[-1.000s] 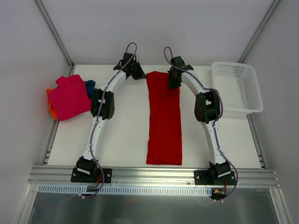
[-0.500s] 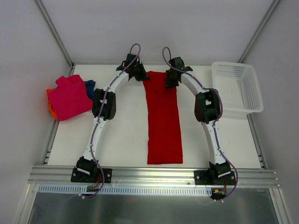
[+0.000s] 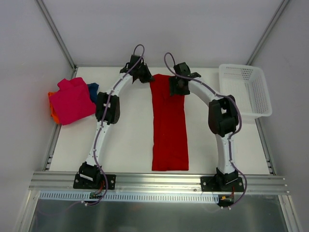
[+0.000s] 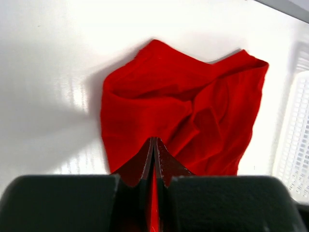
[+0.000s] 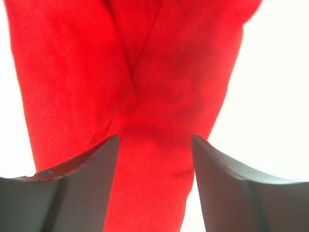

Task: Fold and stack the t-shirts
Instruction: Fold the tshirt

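Observation:
The bright red t-shirt point(image 3: 169, 126) lies folded into a long narrow strip down the middle of the table. My left gripper point(image 3: 147, 77) is shut on the strip's far left corner; in the left wrist view red cloth point(image 4: 193, 108) runs between the closed fingertips point(image 4: 154, 144). My right gripper point(image 3: 175, 88) hovers open over the far right part of the strip, and the red cloth point(image 5: 145, 72) shows flat in the gap between its fingers point(image 5: 154, 141). At the far left a magenta-pink t-shirt point(image 3: 72, 100) rests on an orange one point(image 3: 52, 114), with a dark blue one point(image 3: 92, 88) behind.
A white mesh basket point(image 3: 244, 94) stands at the back right corner; its wall point(image 4: 295, 145) shows at the right edge of the left wrist view. Metal frame posts rise at both back corners, and a rail runs along the near edge.
The right gripper has opened and let go of the red t-shirt's far end. Its arm has swung, elbow outward to the right. The shirt's far end shifted slightly left.

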Robot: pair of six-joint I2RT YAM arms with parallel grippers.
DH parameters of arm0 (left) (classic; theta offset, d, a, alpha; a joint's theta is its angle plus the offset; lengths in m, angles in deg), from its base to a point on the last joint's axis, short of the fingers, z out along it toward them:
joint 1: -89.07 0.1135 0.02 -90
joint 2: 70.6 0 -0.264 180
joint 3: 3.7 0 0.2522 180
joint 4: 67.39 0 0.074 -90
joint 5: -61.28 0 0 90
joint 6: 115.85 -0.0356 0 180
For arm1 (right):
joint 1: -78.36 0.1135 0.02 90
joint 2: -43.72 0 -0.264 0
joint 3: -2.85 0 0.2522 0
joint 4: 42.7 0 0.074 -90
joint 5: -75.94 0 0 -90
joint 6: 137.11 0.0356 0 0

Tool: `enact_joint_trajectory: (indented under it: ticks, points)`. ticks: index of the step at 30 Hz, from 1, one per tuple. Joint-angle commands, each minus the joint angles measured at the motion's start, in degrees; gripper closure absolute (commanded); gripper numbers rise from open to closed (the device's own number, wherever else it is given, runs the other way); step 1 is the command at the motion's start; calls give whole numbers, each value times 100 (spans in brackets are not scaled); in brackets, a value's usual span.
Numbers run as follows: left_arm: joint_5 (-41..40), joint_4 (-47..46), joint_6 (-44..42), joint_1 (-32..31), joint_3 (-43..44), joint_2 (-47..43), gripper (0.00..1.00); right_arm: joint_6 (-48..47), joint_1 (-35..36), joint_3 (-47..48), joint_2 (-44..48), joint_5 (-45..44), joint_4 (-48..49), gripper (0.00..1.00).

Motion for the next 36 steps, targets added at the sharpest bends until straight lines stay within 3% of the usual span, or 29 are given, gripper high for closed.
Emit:
enact_joint_trajectory:
  ticks: [1, 5, 6, 7, 10, 11, 14, 19, 21, 23, 26, 36]
  points:
    - [-80, -52, 153, 71, -40, -26, 100, -287, 252, -598, 1424, -657, 347, 31]
    - [-265, -52, -5, 45, -1039, -658, 100, -349, 473, -1487, 2498, -1394, 383, 20]
    - [-291, -52, -110, 27, -1278, -1043, 91, -227, 525, -1872, 2709, -1483, 261, 20]
    - [-326, -61, -146, -8, -1602, -1299, 58, -148, 535, -2119, 3094, -1571, 216, 20]
    - [-581, -279, -146, -113, -3340, -2502, 1, 361, 596, -3363, 3937, -1581, 329, 18]
    - [-590, -786, -163, -227, -4485, -3219, 1, 459, 640, -3735, 4168, -1476, 417, 17]
    - [-897, -1587, -129, -499, -6526, -4661, 1, 977, 886, -5037, 5027, -1502, 681, 9]
    - [-1423, -2126, -84, -1079, -8659, -6388, 1, 1943, 1553, -6584, 6163, -1423, 1164, 3]
    - [-1749, -2222, -199, -1342, -8952, -6977, 1, 2155, 1790, -7086, 6524, -1431, 1252, 3]
    - [-1532, -2232, -190, -1361, -9216, -7311, 1, 2445, 1931, -7306, 6709, -1501, 1183, 3]
    - [-1250, -2223, 126, -1431, -9655, -7559, 1, 2805, 2370, -7693, 7078, -1677, 964, 3]
    - [-1469, -2522, 1066, -2617, -11044, -8165, 1, 4501, 3645, -8239, 8493, -2644, -503, 3]
